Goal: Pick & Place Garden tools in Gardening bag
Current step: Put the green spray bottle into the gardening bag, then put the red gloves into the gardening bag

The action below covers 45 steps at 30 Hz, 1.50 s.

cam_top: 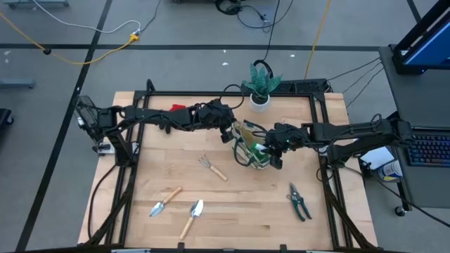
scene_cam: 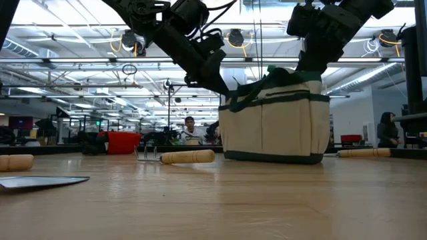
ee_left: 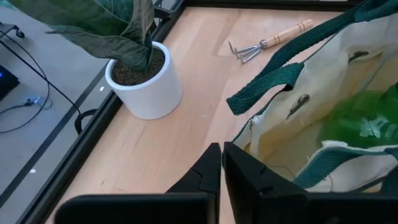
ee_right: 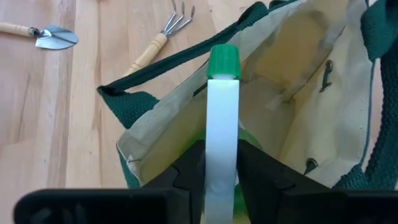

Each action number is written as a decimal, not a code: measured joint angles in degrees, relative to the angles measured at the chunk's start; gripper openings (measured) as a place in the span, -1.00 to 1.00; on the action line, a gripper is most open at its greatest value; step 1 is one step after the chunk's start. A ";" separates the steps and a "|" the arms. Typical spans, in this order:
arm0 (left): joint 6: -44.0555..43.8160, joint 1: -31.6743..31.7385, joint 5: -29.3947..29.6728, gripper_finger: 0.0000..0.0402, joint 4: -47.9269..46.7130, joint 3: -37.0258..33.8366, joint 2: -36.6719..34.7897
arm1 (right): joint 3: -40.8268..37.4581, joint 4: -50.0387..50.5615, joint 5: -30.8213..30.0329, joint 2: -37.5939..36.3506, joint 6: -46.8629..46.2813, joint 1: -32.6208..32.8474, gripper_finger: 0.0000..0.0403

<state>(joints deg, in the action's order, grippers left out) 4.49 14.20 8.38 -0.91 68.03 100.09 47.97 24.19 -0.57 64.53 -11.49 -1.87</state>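
Starting on the left side: the two trowels (cam_top: 176, 204) lie flat near the front of the surface (cam_top: 239, 218), with the hand rake (cam_top: 211, 167) a bit further in toward the middle. All three look light and stiff, metal head on a wooden handle, and I'd guess the handle is the spot to grab since it's round and not slippery. The left pincer (ee_left: 221, 163) sits right at the bag's edge with its fingers practically together, and I can't see it holding anything. The gardening bag (cam_top: 252, 149) is in the middle, soft canvas, mouth gaping, so it'll probably flop if nudged; something green is already inside. The right pincer (ee_right: 222, 163) hangs directly over that opening, clamped on a white piece with a green cap (ee_right: 222, 106), which looks like rigid, smooth plastic, so it could slip. Further right, the pruning shears (cam_top: 299, 202) lie alone near the front right corner, well apart from both pincers; probably heaviest, best taken across the handles.
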 joint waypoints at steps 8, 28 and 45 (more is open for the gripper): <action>-0.05 -0.02 -2.68 -0.65 -2.20 0.00 -0.97 | -0.02 -0.27 -0.62 0.00 0.13 0.00 -0.39; 0.58 -0.69 2.38 -0.34 -24.44 0.02 -17.36 | 0.00 -5.31 -0.81 -1.66 2.32 0.00 -0.11; -9.75 1.88 9.75 -0.35 -50.92 0.01 -19.63 | 0.02 -10.79 -0.84 -3.17 4.90 0.00 -0.10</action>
<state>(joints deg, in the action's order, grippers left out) -5.26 16.08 18.14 -51.82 68.04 80.47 47.99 13.40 -1.41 61.36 -6.59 -1.87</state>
